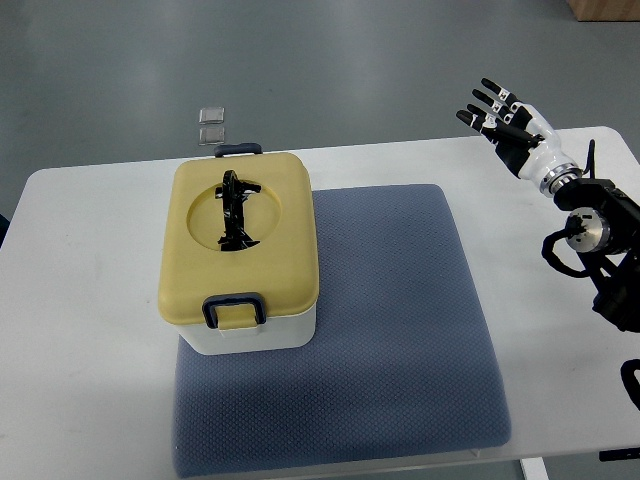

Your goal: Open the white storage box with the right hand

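Top view, as I logged it from the remote station: white storage box (255, 325) with yellow lid (240, 235) closed, black handle (237, 212) folded in the lid's recess, dark latches at near (234, 309) and far (238, 150) edges. Box stood on the left part of a blue-grey mat (400, 330), overhanging the mat's left edge. Mat lay on the white table (80, 330), reaching almost to its near edge. Right hand (505, 122) hovered over the table's far right corner, fingers spread, holding nothing, well apart from the box. I noted bare mat between them. Two small clear squares (211, 123) lay on the floor beyond the far edge.
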Action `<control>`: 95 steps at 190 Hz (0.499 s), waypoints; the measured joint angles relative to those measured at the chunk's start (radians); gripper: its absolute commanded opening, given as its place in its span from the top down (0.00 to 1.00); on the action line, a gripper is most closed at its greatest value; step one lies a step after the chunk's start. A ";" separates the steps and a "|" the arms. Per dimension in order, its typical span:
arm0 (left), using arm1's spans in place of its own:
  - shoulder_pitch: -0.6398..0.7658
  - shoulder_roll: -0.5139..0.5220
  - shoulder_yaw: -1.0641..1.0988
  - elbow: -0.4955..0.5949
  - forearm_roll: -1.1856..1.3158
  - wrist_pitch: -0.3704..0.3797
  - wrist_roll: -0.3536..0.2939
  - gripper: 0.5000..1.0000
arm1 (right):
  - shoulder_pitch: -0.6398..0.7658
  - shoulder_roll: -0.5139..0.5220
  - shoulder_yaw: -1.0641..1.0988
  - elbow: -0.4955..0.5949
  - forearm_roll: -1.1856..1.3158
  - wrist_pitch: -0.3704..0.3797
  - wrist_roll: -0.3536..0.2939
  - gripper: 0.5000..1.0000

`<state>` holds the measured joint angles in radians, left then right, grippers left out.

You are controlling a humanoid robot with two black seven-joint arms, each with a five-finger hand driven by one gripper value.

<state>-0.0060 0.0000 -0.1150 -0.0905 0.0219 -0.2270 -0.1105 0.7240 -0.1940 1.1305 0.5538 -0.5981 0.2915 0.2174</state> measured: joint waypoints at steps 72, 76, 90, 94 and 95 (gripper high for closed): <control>0.000 0.000 0.000 0.000 -0.001 0.000 0.000 0.00 | -0.002 0.003 0.000 0.000 0.000 0.001 0.000 0.14; 0.000 0.000 0.000 0.000 -0.001 0.000 0.000 0.00 | -0.002 0.004 0.000 0.000 0.000 0.002 0.000 0.14; 0.000 0.000 0.000 0.000 -0.001 0.000 0.000 0.00 | -0.002 0.004 -0.001 0.000 0.000 0.004 0.000 0.14; 0.000 0.000 0.000 0.000 -0.001 0.000 0.000 0.00 | -0.002 0.004 -0.001 0.000 0.000 0.005 0.000 0.14; 0.000 0.000 0.000 0.000 -0.001 0.000 0.000 0.00 | -0.002 0.004 -0.001 0.000 0.000 0.005 0.000 0.14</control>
<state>-0.0061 0.0000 -0.1150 -0.0904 0.0213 -0.2270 -0.1105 0.7224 -0.1902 1.1295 0.5537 -0.5983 0.2965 0.2179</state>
